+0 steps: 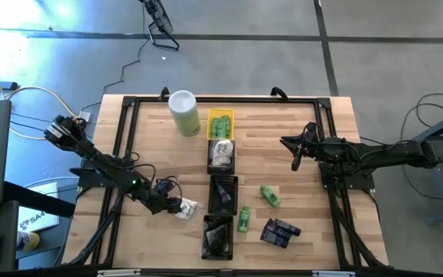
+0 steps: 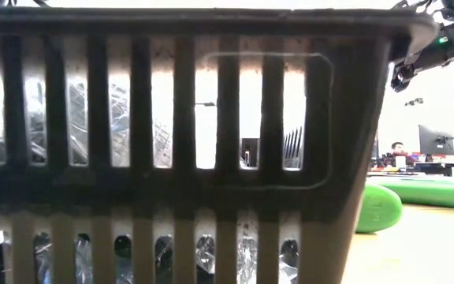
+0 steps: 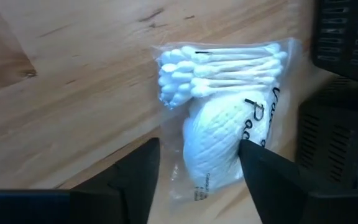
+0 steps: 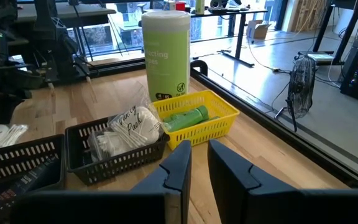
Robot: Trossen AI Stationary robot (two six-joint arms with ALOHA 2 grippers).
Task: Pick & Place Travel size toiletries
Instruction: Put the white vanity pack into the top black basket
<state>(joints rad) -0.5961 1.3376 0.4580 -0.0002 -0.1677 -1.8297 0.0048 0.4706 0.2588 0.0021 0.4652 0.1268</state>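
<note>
You can see the left gripper (image 1: 177, 206) low over the wooden table (image 1: 298, 138), near the front, just left of the row of trays. Its two dark fingers (image 3: 135, 180) stand apart, one on each side of a clear crinkly packet with white cotton swabs and a white pad inside (image 3: 219, 118). The packet lies flat on the wood, and the fingers are beside its lower end, not squeezing it.

Look at the right gripper (image 1: 297, 154). It hangs over the table on the right side, and its fingers (image 4: 179, 168) are close together with nothing between them.

Down the middle of the table you see a small yellow tray (image 1: 220, 123) with bright green little bottles (image 4: 188, 117) in it, then a black slotted tray (image 1: 221, 154) with a white wrapped packet (image 4: 129, 127) inside, then two more black trays (image 1: 223, 192) nearer the front.

A tall pale-green canister with a white lid (image 1: 184, 112) stands just left of the yellow tray.

Two more green bottles (image 1: 270, 195) lie loose on the wood right of the trays, and a dark blue-black flat packet (image 1: 280, 231) lies near them.
</note>
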